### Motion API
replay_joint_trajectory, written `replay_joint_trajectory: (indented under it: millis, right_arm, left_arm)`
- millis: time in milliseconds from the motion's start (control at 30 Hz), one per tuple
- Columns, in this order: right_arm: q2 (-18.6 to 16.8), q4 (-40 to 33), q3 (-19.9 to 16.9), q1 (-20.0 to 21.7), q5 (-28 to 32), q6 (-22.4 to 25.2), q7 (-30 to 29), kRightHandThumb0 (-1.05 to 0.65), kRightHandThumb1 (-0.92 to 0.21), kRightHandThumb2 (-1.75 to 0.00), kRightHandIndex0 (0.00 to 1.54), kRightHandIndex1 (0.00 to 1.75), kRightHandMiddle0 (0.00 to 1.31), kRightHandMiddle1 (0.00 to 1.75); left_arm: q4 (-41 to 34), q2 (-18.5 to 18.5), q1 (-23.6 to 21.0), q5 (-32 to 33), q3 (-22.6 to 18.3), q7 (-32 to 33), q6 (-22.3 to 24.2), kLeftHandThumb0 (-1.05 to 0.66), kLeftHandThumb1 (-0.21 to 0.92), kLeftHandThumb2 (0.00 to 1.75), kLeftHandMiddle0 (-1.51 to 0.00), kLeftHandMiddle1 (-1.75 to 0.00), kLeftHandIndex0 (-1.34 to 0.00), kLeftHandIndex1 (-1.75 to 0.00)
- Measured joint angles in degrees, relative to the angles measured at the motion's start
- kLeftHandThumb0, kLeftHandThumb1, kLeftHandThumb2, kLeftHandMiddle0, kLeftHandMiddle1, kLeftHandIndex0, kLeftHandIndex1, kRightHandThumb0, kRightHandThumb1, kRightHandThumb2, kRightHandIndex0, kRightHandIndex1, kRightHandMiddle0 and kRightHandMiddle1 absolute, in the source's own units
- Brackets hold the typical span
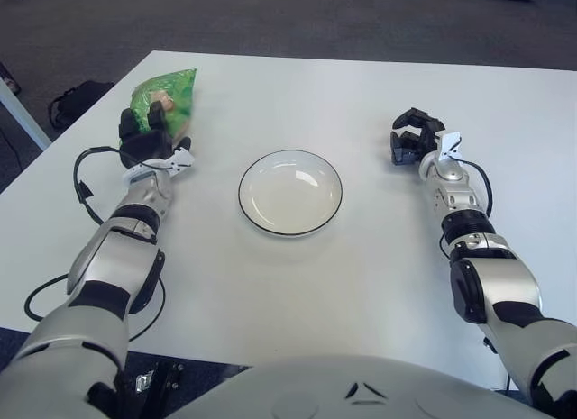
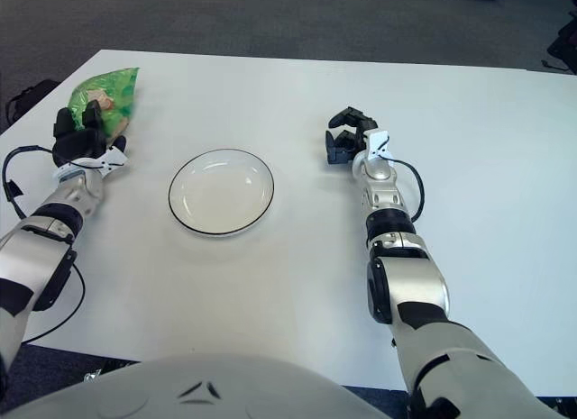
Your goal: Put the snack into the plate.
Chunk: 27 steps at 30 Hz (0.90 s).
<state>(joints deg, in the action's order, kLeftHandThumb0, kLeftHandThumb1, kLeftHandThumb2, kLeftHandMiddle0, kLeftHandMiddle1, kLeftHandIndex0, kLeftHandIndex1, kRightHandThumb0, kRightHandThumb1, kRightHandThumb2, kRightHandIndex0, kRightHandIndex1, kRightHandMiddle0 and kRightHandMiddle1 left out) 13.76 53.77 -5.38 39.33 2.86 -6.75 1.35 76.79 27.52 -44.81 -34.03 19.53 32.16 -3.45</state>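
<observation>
A green snack bag [image 1: 168, 96] is at the far left of the white table, and also shows in the right eye view [image 2: 108, 95]. My left hand [image 1: 146, 131] is at the bag's near end, its dark fingers [image 1: 153, 120] spread open at the lower part of the bag. A white plate with a dark rim [image 1: 290, 192] sits empty at the table's middle, to the right of the left hand and apart from the bag. My right hand [image 1: 413, 138] shows to the right of the plate, fingers loosely bent and holding nothing.
The white table [image 1: 343, 284] reaches to a near edge at my body and a left edge by the left arm. A black cable [image 1: 83, 189] loops beside the left forearm. Dark floor and a black bag [image 1: 77, 99] lie beyond the left edge.
</observation>
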Motion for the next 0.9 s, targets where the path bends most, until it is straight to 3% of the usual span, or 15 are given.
replay_joint_trajectory:
  millis: [500,900]
  right_arm:
    - [0.8,0.0,1.1,-0.2,-1.0,-0.3,1.1,-0.01,-0.04,-1.62,0.83,1.75,0.61,1.68]
    - [1.1,0.0,1.6,-0.3,-1.6,-0.3,1.1,-0.01,-0.05,-1.62,0.83,1.75,0.59,1.69]
  left_arm:
    - [-0.1,1.9,0.1,0.0,0.0,-7.2,-6.1,-1.04,0.92,1.16,-0.19,-0.09,0.00,-0.56]
    - [-1.1,3.8,-0.5,-1.8,3.9,-12.1,-13.6,-1.01,0.92,1.16,-0.26,-0.12,0.00,-0.68]
